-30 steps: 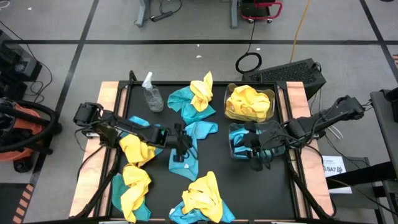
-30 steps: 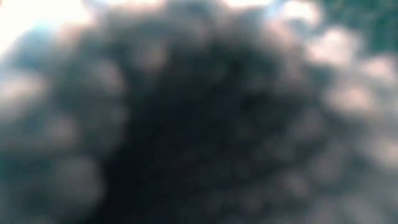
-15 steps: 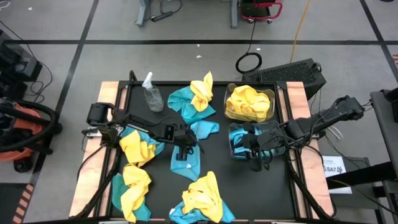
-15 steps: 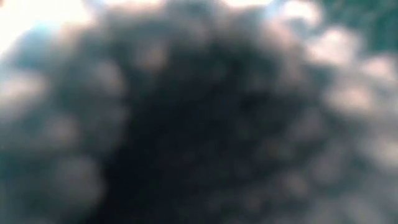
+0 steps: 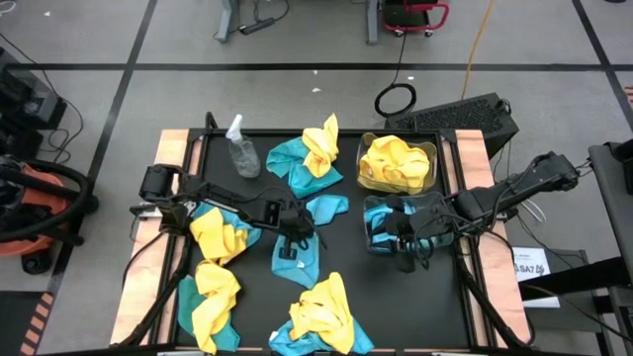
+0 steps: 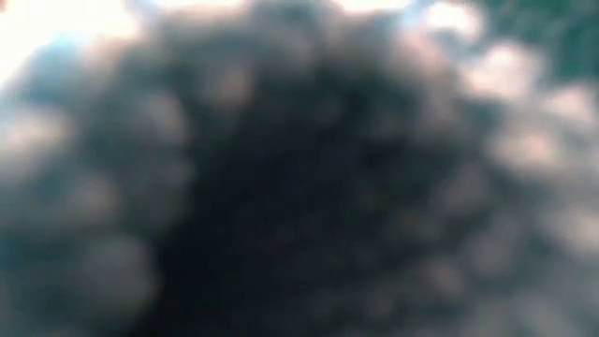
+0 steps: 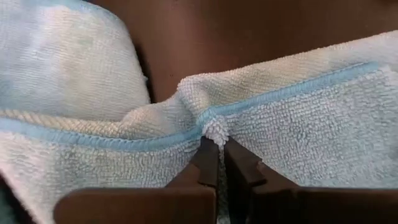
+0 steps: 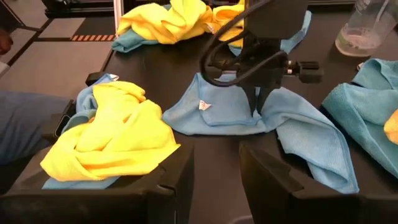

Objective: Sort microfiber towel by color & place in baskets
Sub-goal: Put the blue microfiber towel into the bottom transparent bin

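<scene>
Pinching a fold of the teal towel (image 5: 297,247) in the middle of the high view, the left gripper (image 5: 288,235) is closing fully on its hem – it should lift straight up before carrying it. The right gripper (image 5: 406,252) is waiting half-open by the blue basket (image 5: 374,233) at centre right. The towel's white tag (image 8: 201,106) is unreadable.

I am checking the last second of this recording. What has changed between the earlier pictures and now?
The left gripper came down and shut on the teal towel, pinching a fold. The right gripper stayed beside the teal basket; the other towels did not move.
</scene>
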{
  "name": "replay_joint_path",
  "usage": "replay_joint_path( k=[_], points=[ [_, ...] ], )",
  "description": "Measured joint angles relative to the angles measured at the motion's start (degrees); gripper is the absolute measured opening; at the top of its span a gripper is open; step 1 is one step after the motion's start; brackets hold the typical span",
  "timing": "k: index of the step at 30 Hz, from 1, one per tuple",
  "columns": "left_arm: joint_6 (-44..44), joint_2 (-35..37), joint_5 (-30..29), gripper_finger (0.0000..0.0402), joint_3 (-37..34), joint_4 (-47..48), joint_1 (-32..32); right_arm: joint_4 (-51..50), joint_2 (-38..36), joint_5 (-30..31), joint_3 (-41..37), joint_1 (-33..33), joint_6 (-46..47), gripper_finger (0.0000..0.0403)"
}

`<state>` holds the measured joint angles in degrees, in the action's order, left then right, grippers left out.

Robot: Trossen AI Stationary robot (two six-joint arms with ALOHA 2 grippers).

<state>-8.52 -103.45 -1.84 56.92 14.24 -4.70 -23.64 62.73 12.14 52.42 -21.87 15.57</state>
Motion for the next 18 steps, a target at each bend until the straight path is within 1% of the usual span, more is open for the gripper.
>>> replay_joint_path(
  k=[5, 8, 11, 15, 18],
  points=[
    [-2.13, 5.08, -4.26, 0.0005, 3.62, 1.84, -1.32, 3.41, 1.86, 0.01, 0.0, 0.0, -2.79, 0.012],
    [-2.96, 8.22, -5.85, 0.0005, 4.4, 2.58, -2.16, 6.31, 4.03, 2.34, 0.0, -0.01, -6.87, 0.0136],
    [-3.91, 11.28, -7.38, 0.0005, 5.9, 1.48, -2.89, 9.71, 6.29, 5.05, -0.04, 0.0, -10.19, 0.0177],
    [-4.74, 13.27, -8.3, 0.0005, 6.92, 1.4, -3.73, 16.93, 9.56, 10.96, -0.04, 0.03, -12.94, 0.025],
    [-5.97, 13.97, -9.87, 0.0005, 8.22, 1.44, -4.61, 21.3, 11.92, 11.87, -0.04, 0.53, -15.57, 0.0298]
  ],
)
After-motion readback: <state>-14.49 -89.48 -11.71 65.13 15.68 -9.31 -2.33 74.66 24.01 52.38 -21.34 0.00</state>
